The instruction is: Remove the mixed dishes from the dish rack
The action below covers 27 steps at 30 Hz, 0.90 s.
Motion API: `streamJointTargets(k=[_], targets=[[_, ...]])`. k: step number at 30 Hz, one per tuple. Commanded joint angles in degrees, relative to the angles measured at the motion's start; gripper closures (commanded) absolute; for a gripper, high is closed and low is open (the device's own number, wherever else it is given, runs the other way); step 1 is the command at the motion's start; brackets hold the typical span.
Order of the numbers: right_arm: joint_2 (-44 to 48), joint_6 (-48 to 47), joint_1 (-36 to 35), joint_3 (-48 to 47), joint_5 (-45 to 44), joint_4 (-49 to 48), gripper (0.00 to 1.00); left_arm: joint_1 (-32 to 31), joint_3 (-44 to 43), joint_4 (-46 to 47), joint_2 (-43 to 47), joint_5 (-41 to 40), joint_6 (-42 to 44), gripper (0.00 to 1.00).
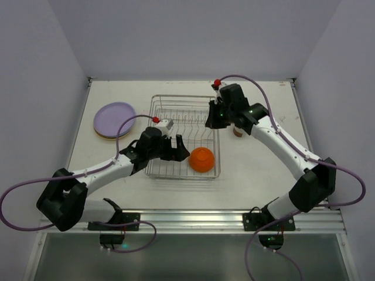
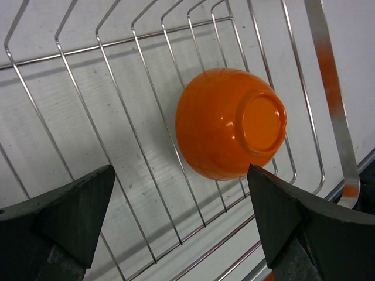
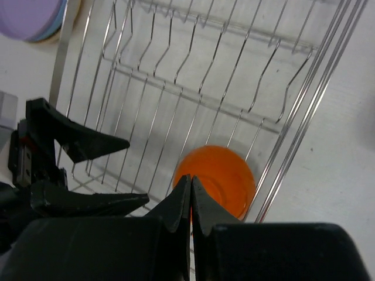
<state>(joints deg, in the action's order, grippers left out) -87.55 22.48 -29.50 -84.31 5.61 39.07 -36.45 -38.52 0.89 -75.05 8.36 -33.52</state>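
The silver wire dish rack point(image 1: 184, 108) stands mid-table. An orange bowl point(image 1: 201, 158) lies upside down in its near right corner, the only dish I see in it. My left gripper point(image 1: 182, 150) hovers just left of the bowl, jaws wide open with nothing between them. In the left wrist view the bowl point(image 2: 231, 123) lies beyond the open gripper point(image 2: 180, 175), over the rack's wires point(image 2: 329, 88). My right gripper point(image 1: 210, 123) hangs over the rack's far right side. In the right wrist view it point(image 3: 190, 179) is shut on nothing, above the bowl point(image 3: 225, 175).
A stack of round plates point(image 1: 115, 120), lavender on top, sits on the table left of the rack; its edge shows in the right wrist view point(image 3: 29, 17). A small brownish object point(image 1: 237, 133) is mostly hidden under the right arm, right of the rack.
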Motion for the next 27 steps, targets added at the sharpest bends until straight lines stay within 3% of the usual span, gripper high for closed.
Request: streamJointTargets(k=[1,5,10,17,27], targets=[[4.6,4.1,-3.0,6.8,0.4,-3.3,1.00,0.6,2.0,7.5,1.7,5.4,-1.8,0.00],[9.8,6.3,-4.4,16.5,0.5,-7.0,1.00,1.0,5.5,15.7,2.3,11.7,-4.7,0.00],[12.6,6.8,-6.4,21.6,0.3,-7.6,1.00,1.1,6.0,16.3,2.1,13.0,-4.6,0.00],[10.8,7.6,-7.7,23.8,-0.9,-8.7,1.00,1.1,5.4,15.8,-1.9,13.0,-3.9,0.00],[5.0,8.9,-10.6,20.3,-10.1,-6.3,1.00,1.1,5.1,18.3,-6.8,12.1,-5.3,0.00]])
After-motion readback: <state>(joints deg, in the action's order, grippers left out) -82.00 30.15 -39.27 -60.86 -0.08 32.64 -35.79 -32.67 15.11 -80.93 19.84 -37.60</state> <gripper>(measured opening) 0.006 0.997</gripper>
